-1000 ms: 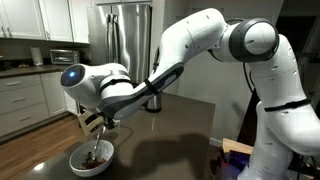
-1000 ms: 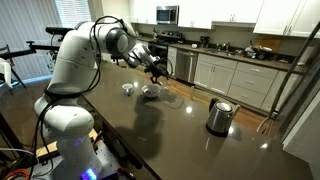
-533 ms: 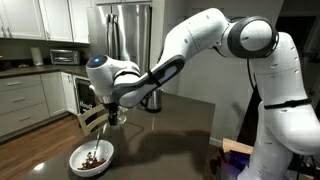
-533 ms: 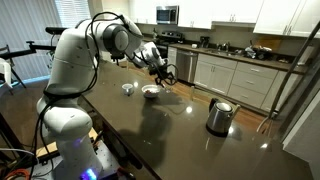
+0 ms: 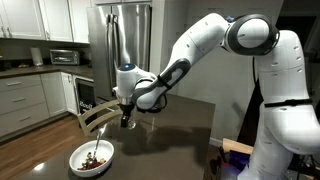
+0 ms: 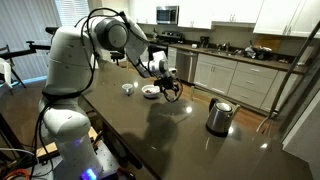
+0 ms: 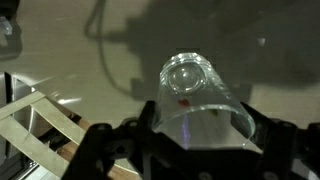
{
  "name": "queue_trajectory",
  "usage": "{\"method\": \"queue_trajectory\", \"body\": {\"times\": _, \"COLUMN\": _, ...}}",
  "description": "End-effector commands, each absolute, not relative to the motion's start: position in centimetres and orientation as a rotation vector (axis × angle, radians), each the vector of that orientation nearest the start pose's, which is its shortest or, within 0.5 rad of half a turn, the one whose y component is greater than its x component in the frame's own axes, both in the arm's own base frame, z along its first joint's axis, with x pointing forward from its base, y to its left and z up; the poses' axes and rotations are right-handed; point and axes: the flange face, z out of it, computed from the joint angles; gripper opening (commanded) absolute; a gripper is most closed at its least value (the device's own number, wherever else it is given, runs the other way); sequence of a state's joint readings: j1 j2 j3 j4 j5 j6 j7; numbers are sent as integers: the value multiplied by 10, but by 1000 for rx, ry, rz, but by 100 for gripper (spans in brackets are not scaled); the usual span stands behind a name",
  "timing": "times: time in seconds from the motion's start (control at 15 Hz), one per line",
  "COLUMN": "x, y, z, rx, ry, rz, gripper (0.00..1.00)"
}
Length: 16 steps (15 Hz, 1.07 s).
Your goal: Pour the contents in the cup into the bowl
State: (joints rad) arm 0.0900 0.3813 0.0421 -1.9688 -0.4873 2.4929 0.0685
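My gripper is shut on the cup, a clear glass tumbler seen from its mouth, with its base pointing away from the wrist camera. Only a tiny reddish speck shows inside it. In both exterior views the gripper hangs over the dark table, off to the side of the bowl. The white bowl stands near the table's corner. The contents, dark brown bits, lie in it beside a metal spoon.
A steel kettle stands further along the dark table. A small white object sits next to the bowl. A wooden chair stands at the table's edge. Kitchen counters line the back.
The arm has swung away from above the bowl toward the table's middle, carrying the cup with it. The bowl and its brown bits have stayed in place.
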Motion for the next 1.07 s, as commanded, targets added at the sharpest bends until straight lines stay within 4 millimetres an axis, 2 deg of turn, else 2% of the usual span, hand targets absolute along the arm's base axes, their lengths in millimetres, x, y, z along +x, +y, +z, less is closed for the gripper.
{"method": "queue_trajectory", "body": {"times": 0.0, "x": 599, "y": 56, "z": 285, "rx": -3271, "ry": -569, "rz": -368, "gripper": 55}}
{"method": "queue_trajectory", "body": {"times": 0.2, "x": 590, "y": 43, "z": 273, "rx": -3231, "ry": -467, "rz": -396, "gripper": 55}}
{"method": "queue_trajectory", "body": {"times": 0.47, "x": 581, "y": 39, "z": 266, "rx": -3244, "ry": -432, "rz": -300, "gripper": 55}}
{"method": "queue_trajectory", "body": {"times": 0.87, "x": 573, "y": 32, "z": 273, "rx": -3338, "ry": -423, "rz": -133, "gripper": 55}}
{"method": "queue_trajectory", "body": {"times": 1.0, "x": 570, "y": 28, "z": 279, "rx": -3362, "ry": -423, "rz": -78, "gripper": 59}}
